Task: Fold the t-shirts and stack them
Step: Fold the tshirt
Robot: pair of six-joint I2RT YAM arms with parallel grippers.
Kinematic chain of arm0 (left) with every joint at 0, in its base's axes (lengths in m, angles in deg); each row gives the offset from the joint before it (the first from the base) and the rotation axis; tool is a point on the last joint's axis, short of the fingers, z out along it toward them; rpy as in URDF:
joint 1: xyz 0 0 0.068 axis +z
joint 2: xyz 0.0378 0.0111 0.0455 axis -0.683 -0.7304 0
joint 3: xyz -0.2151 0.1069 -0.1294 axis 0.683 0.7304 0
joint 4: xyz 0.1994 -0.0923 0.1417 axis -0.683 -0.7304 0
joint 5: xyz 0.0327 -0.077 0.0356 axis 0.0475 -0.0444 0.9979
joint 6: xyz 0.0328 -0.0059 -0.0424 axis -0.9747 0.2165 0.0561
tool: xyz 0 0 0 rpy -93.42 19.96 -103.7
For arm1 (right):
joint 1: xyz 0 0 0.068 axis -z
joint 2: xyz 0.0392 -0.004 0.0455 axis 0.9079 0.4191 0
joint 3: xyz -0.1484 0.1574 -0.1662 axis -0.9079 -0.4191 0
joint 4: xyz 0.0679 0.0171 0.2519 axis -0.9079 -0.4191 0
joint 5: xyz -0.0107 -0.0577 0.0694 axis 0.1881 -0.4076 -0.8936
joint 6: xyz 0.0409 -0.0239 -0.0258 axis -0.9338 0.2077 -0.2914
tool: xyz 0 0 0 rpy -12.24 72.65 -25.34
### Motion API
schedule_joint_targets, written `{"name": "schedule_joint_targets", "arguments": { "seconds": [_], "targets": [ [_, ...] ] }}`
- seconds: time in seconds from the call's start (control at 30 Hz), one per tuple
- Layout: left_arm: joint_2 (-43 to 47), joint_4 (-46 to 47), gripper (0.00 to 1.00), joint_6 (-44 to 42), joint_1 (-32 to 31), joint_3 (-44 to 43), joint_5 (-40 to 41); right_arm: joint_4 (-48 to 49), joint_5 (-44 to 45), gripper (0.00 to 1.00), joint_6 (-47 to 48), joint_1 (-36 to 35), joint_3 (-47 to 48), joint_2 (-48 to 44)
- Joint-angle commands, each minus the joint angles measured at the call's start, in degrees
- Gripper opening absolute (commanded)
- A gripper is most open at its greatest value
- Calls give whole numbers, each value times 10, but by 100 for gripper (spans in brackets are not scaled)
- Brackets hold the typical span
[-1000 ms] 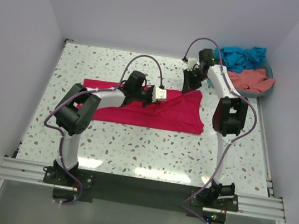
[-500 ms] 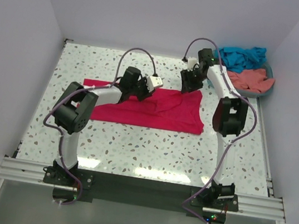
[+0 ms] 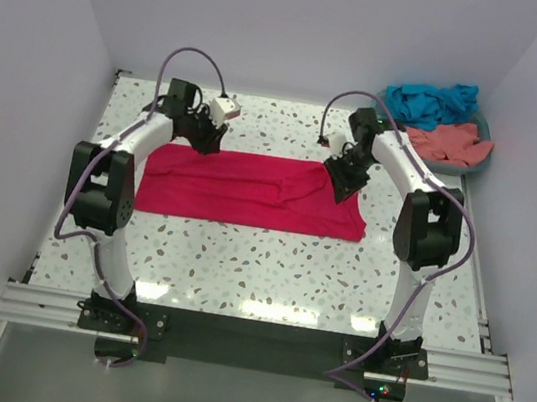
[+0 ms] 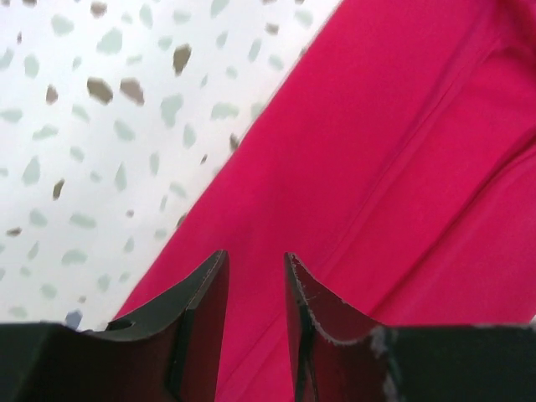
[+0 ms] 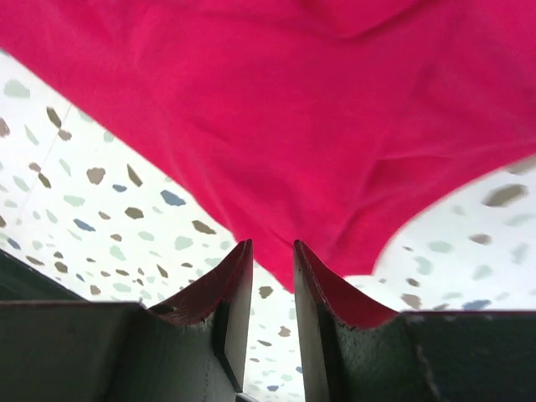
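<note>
From above, the crimson-pink t-shirt (image 3: 250, 190) lies flat as a long band, with the left gripper (image 3: 201, 132) at its far left corner and the right gripper (image 3: 343, 179) on its far right end, apparently to square that edge for folding; the teal-blue t-shirt (image 3: 433, 99) and salmon-coral t-shirt (image 3: 449, 142) wait in the basket (image 3: 481, 160) beyond its right end. The left wrist view adds jaws narrowly apart, nothing between them. The right wrist view shows a cloth corner reaching its narrow gap; pinched or not, I cannot tell.
</note>
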Motion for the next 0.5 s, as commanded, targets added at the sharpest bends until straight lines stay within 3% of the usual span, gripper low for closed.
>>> {"name": "schedule_joint_targets", "arguments": {
  "seconds": [0.0,0.23,0.47],
  "targets": [
    [-28,-175,38,-117,31,-34,11,4,51,30,25,-44,-43,-19],
    [-106,-187,33,-159,78,-56,136,43,126,29,13,-58,-16,64],
    [-97,-171,32,-167,119,7,175,88,220,26,52,-58,110,199]
  ]
}}
